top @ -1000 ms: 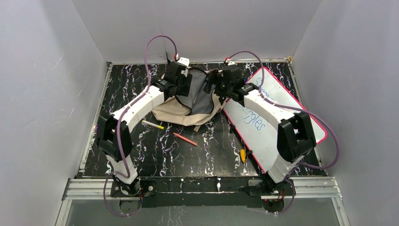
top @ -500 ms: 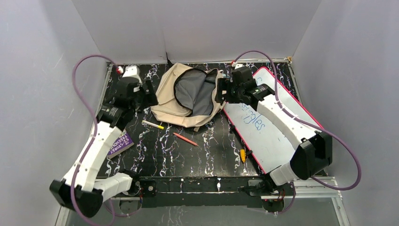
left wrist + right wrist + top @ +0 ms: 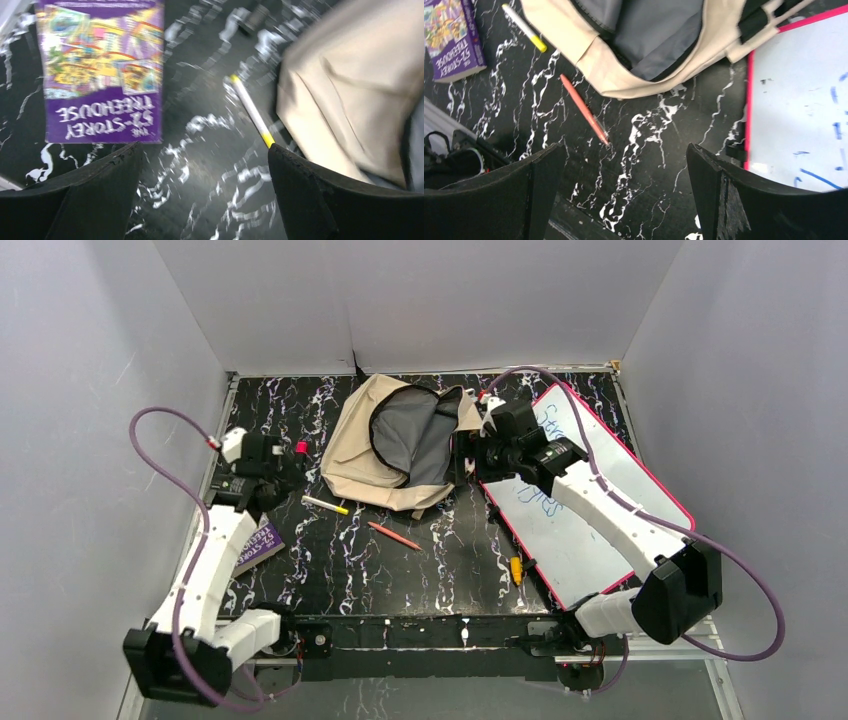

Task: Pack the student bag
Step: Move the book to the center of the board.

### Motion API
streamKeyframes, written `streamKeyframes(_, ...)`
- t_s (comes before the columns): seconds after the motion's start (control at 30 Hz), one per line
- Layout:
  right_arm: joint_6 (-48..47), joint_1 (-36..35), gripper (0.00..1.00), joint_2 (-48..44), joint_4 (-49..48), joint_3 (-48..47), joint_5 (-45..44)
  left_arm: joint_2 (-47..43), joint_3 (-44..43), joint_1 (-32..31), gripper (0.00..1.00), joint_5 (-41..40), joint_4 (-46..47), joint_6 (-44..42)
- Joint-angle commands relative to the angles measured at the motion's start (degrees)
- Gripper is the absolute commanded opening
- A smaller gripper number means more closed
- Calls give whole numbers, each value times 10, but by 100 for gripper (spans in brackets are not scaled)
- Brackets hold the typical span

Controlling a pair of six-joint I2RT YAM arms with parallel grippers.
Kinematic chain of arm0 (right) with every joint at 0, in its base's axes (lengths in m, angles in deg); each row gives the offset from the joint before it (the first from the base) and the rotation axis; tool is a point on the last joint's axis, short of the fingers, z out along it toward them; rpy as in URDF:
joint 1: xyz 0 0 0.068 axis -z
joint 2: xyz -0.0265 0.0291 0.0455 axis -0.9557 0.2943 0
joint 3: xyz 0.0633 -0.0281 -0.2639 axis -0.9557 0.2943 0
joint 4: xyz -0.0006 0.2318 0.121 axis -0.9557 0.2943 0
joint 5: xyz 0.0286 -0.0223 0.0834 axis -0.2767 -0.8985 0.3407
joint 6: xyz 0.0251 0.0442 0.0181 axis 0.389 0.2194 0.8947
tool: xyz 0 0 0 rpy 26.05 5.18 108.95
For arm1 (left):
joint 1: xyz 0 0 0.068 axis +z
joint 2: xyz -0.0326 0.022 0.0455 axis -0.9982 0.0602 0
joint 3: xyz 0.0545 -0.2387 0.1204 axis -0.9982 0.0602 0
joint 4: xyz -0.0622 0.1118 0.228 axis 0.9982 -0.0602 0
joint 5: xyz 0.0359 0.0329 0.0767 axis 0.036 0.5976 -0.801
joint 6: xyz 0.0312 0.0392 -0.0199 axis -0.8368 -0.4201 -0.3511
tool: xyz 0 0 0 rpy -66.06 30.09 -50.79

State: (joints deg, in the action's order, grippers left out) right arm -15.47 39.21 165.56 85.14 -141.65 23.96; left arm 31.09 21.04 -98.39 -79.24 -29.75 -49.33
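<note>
The student bag [image 3: 400, 445] lies flat at the far middle of the table [image 3: 450, 570], unzipped and gaping so that its grey lining faces up, with its right side close beside the pink-framed whiteboard [image 3: 560, 550]. I judge it light, soft and limp: the cream cloth creases and sags, will not keep a shape unaided, and is likely to drag and fold rather than move as one piece. Recommended hold, in my estimate, is the stitched rim of the opening along the zipper, or a black strap, where the cloth is doubled; a pinch on the loose panel would only gather fabric. My right pincer [image 3: 462, 455] hovers just beside the bag's right rim, jaws spread wide and empty. My left pincer [image 3: 272, 458] is off to the bag's left, jaws likewise spread and empty, above a purple book [image 3: 102, 70] and a yellow-capped marker [image 3: 251, 112]. A red pencil [image 3: 584, 115] lies near the bag's front edge. The tabletop is black with white veining, hard and flat. Plain grey walls [image 3: 450, 300] enclose it left, back and right.
</note>
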Motion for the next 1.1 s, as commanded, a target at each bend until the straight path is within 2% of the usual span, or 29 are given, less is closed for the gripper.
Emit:
streamKeyframes(0.0, -3, -14, 99, -12, -5, 6, 33, 39, 24, 165, 92, 20, 47, 5)
streamKeyframes(0.07, -8, -15, 99, -20, 2, 7, 36, 55, 29, 220, 92, 22, 62, -1)
streamKeyframes(0.23, -16, -16, 99, -39, 11, 15, 39, 88, 46, 300, 92, -80, 115, -67)
streamKeyframes(0.33, -17, -16, 99, -39, 10, 17, 52, 119, 50, 364, 92, -23, 146, -97)
streamKeyframes(0.43, -20, -16, 99, -33, 11, 10, 68, 154, 51, 393, 93, 18, 159, -101)
streamKeyframes(0.73, -28, -16, 99, -42, 8, 5, 87, 205, 106, 415, 95, 86, 245, -112)
streamKeyframes(0.9, -25, -16, 99, -43, 0, 12, 100, 250, 119, 418, 95, 104, 252, -102)
streamKeyframes(1.07, -24, -16, 99, -43, -2, 13, 101, 242, 139, 418, 92, 148, 274, -96)
